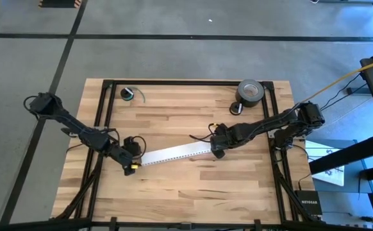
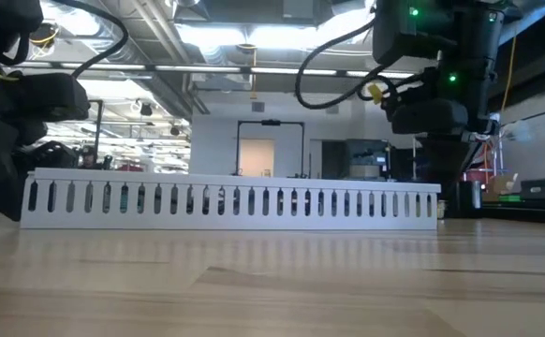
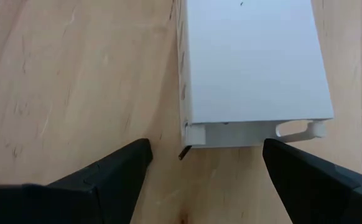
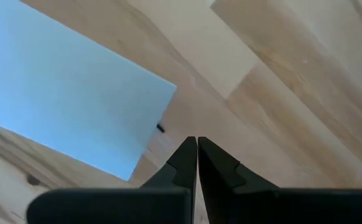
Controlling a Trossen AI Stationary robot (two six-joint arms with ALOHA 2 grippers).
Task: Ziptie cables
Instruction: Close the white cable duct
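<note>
duct (image 1: 174, 153) lies mid-table (image 1: 193, 192), between my grippers | my left gripper (image 1: 132, 165) at its left end | my right gripper (image 1: 216, 150) at its right end | tape roll (image 1: 250, 92) far right corner | small coil (image 1: 128, 94) far left edge

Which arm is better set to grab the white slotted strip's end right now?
Left. The left gripper is open, facing the white slotted strip's end; the right gripper is shut.

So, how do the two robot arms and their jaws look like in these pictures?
Both arms are dark, jointed links with black cords along them. The left arm and right arm each carry a small yellow mark near the wrist. The left gripper has two black, wedge-shaped fingers; the right gripper has the same black fingers, tapering to points.
</note>
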